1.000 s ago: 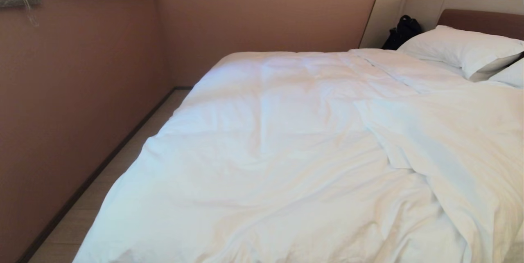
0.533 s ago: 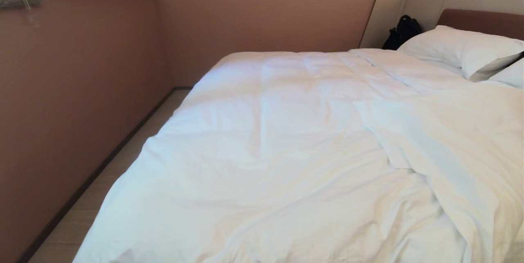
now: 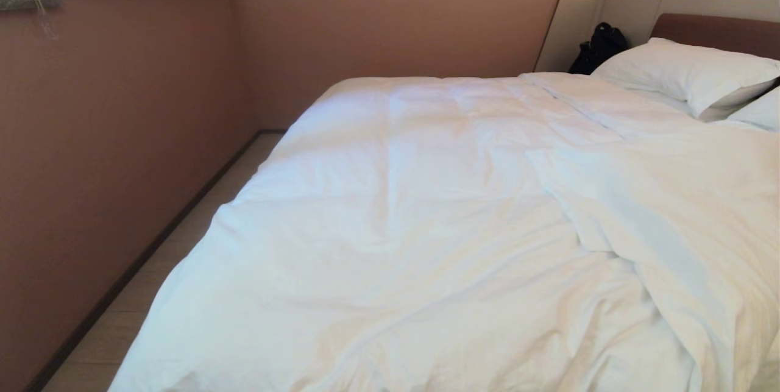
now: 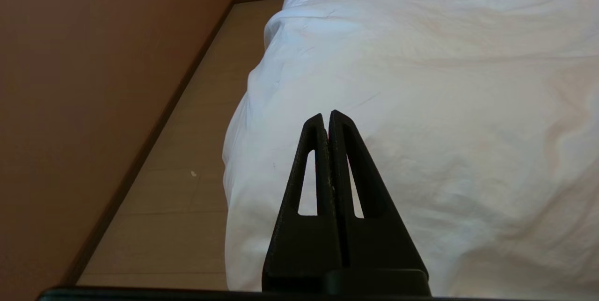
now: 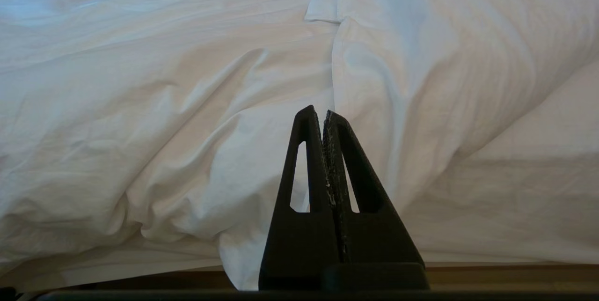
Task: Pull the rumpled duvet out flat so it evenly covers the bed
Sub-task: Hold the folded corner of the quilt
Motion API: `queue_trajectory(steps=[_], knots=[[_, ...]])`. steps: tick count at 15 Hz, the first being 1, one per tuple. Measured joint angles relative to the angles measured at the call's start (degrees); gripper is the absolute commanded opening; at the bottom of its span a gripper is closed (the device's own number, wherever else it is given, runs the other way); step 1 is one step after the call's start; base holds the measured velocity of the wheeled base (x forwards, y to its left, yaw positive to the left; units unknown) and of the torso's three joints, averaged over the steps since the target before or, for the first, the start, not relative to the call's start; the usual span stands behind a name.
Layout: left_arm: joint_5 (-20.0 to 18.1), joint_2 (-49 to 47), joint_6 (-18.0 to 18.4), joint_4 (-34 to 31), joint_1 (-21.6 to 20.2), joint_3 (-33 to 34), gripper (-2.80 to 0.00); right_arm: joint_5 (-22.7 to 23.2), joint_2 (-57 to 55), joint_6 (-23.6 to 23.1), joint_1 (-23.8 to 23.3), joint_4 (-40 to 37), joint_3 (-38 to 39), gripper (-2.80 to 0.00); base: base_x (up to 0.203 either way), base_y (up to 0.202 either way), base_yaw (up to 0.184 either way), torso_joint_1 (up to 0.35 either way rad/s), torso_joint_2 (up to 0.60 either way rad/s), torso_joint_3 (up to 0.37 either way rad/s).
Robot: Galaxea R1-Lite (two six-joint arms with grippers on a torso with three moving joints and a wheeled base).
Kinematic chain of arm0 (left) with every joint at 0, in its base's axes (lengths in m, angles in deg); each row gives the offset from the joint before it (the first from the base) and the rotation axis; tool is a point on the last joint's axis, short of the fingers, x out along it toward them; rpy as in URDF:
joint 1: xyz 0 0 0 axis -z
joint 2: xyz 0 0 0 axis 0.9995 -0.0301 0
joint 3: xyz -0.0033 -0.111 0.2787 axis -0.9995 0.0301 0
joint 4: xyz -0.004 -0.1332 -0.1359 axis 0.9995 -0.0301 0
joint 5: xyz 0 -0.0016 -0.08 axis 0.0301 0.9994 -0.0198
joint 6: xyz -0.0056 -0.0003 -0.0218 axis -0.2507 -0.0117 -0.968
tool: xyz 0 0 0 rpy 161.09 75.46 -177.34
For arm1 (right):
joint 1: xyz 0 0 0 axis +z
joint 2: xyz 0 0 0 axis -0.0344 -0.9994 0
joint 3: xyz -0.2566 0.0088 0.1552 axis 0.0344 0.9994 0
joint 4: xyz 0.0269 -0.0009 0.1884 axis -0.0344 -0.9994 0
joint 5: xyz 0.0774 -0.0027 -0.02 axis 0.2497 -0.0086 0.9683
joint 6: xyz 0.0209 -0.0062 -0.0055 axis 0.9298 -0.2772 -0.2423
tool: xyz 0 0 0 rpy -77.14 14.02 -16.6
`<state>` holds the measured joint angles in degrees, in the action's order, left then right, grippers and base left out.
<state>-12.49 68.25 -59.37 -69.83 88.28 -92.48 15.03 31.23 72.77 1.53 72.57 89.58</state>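
The puffy white duvet [image 3: 402,221] lies over the bed [image 3: 719,29], rumpled, with a fold of it doubled back on the right side [image 3: 688,215]. No gripper shows in the head view. In the left wrist view my left gripper [image 4: 327,116] is shut and empty, close in front of the duvet's [image 4: 421,104] left near corner. In the right wrist view my right gripper [image 5: 317,113] is shut and empty, facing the duvet's [image 5: 164,118] hanging edge and the fold [image 5: 421,81].
White pillows [image 3: 688,72] lie at the brown headboard, with a black bag [image 3: 600,44] beside them. A pinkish wall [image 3: 109,136] runs along the left, with a narrow strip of pale floor [image 3: 183,239] between it and the bed.
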Motion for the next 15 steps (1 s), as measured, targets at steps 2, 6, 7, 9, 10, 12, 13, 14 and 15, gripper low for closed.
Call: queue_trajectory(steps=[2,6,7,9,10,12,13,14,15], knots=[[0.0,0.0,0.0,0.0,0.0,0.1,-2.80,0.0,0.0,0.0,0.0,0.0,0.0,-2.80,0.000,0.000,0.000,0.000,0.00,0.000],[-1.2,0.0,-1.3,0.7,0.0,0.4,-2.80,0.0,0.0,0.0,0.0,0.0,0.0,-2.80,0.000,0.000,0.000,0.000,0.00,0.000],[-2.0,0.0,-1.5,0.6,0.0,0.5,-2.80,0.0,0.0,0.0,0.0,0.0,0.0,-2.80,0.000,0.000,0.000,0.000,0.00,0.000],[-4.1,0.0,-1.7,0.9,0.0,1.8,-2.80,0.0,0.0,0.0,0.0,0.0,0.0,-2.80,0.000,0.000,0.000,0.000,0.00,0.000],[-4.4,0.0,-1.8,1.2,0.0,2.1,-2.80,0.0,0.0,0.0,0.0,0.0,0.0,-2.80,0.000,0.000,0.000,0.000,0.00,0.000],[-4.6,0.0,-2.0,1.7,0.0,2.5,-2.80,0.0,0.0,0.0,0.0,0.0,0.0,-2.80,0.000,0.000,0.000,0.000,0.00,0.000],[-4.6,0.0,-2.4,1.7,0.0,2.6,-2.80,0.0,0.0,0.0,0.0,0.0,0.0,-2.80,0.000,0.000,0.000,0.000,0.00,0.000],[-4.5,0.0,-2.6,1.7,0.0,2.7,-2.80,0.0,0.0,0.0,0.0,0.0,0.0,-2.80,0.000,0.000,0.000,0.000,0.00,0.000],[-4.4,0.0,-2.6,1.7,0.0,2.7,-2.80,0.0,0.0,0.0,0.0,0.0,0.0,-2.80,0.000,0.000,0.000,0.000,0.00,0.000]])
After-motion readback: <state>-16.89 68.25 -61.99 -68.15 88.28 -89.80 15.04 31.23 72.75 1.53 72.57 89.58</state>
